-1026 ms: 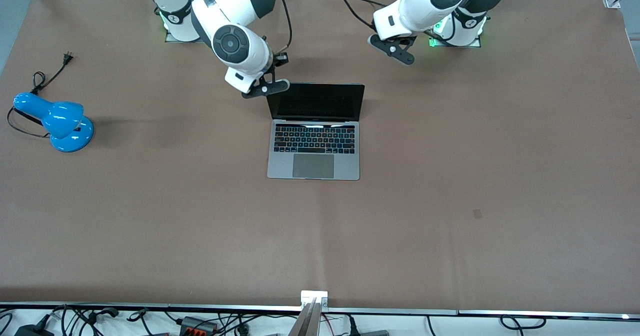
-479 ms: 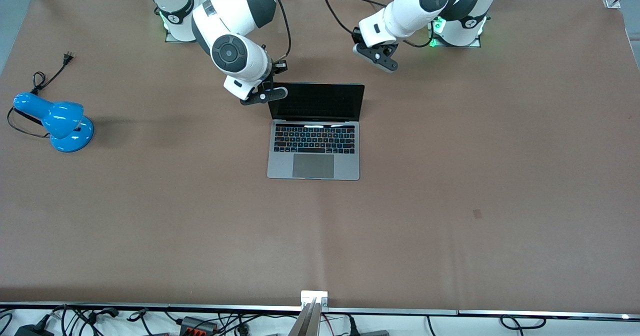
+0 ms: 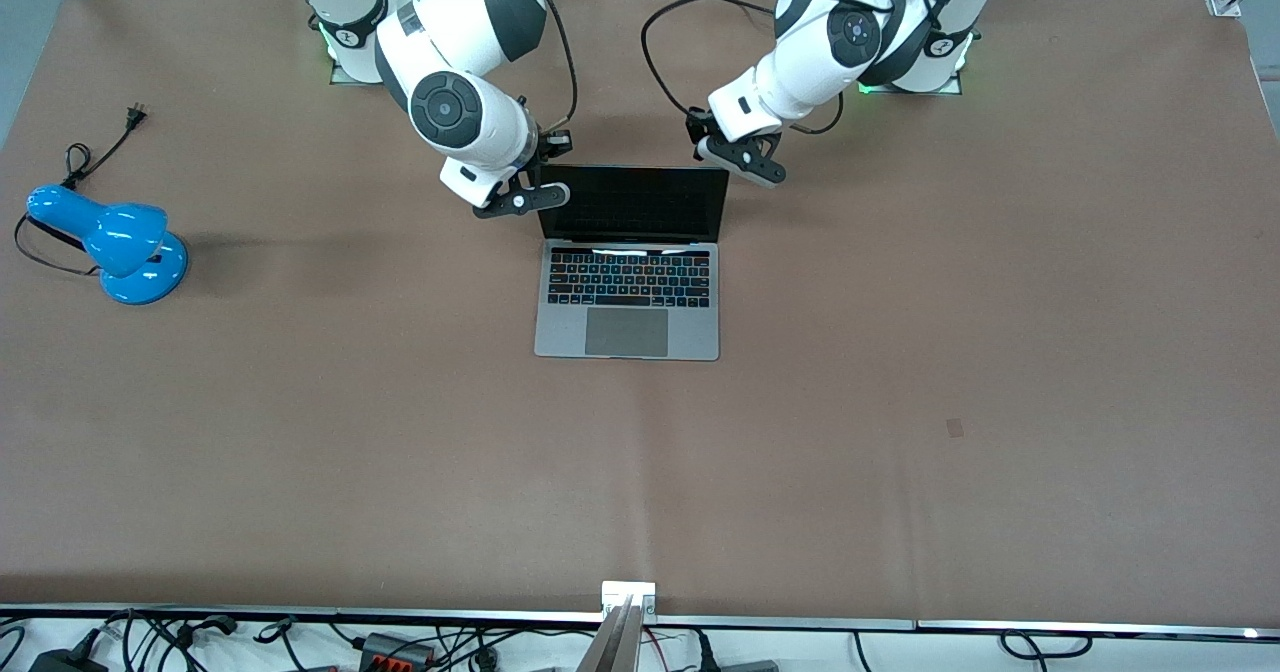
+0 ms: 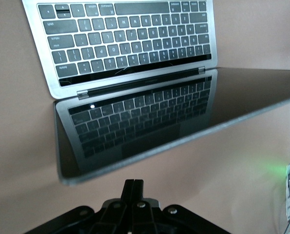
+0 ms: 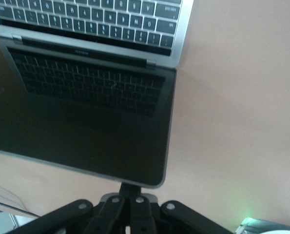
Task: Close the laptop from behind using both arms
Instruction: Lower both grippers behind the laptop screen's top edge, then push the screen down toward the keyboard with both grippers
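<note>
Silver laptop (image 3: 628, 262) stands open; left gripper (image 4: 133, 187) and right gripper (image 5: 130, 191), jaws clenched, flank its lid's top corners at 12 o'clock.

Matt metal laptop (image 3: 628, 297), glossy screen (image 3: 634, 203)

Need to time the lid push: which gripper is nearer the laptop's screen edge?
Right. The right gripper is shut at the corner of the laptop screen's top edge; the left gripper, also shut, sits just off the other corner.
</note>
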Robot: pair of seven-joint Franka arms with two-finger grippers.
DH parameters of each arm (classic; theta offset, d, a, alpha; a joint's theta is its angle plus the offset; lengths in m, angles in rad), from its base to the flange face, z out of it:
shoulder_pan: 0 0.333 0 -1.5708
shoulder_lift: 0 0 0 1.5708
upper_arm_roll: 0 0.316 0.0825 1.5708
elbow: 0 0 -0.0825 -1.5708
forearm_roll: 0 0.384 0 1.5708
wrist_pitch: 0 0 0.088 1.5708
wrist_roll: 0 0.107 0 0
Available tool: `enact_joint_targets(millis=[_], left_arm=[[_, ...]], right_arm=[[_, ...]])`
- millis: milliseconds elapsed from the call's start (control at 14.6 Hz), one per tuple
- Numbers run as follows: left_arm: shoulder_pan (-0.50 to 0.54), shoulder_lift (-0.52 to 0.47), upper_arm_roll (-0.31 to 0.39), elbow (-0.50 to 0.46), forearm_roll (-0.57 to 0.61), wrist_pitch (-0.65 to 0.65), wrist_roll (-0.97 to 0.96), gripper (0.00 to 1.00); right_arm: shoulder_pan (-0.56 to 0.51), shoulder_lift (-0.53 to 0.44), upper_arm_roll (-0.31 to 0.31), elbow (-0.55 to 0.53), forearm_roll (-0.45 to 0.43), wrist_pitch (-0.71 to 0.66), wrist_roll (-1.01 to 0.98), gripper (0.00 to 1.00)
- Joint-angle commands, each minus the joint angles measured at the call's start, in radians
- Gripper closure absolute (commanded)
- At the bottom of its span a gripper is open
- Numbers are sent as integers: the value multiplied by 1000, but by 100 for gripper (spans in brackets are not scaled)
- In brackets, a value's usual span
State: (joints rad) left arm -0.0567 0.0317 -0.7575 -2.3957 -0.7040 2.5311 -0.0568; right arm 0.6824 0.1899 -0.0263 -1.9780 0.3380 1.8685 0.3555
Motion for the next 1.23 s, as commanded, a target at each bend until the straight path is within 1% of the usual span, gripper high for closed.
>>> enact_joint_targets(millis=[0,137,274,411,616,753,889,958,1095,1163], left_arm=[[6,54,-10,35,-6,62,11,99],[6,91,-10,39,-3,112,12,99],[5,115,-6,62,-2,118,14,99],[9,163,0,99,0,141,15,100],[17,232,9,145,46,178,15,100],[17,249,35,167,110,179,15,100],[17,286,69,210,182,181,14,100],[18,306,70,228,207,181,14,100],[15,335,110,268,276,181,14,100],[14,352,112,279,297,181,14,100]], right_arm=[[-30,19,6,44,3,0,3,100],[-37,29,5,63,4,0,6,100],[-46,57,5,100,4,0,10,100],[-52,88,6,140,6,1,10,100],[-57,124,5,197,9,3,11,100],[-70,161,5,238,9,3,10,100],[-72,193,5,270,3,4,10,100],[-76,210,5,283,3,4,10,100],[-95,235,5,300,1,27,5,100],[-99,252,5,310,3,37,2,100]])
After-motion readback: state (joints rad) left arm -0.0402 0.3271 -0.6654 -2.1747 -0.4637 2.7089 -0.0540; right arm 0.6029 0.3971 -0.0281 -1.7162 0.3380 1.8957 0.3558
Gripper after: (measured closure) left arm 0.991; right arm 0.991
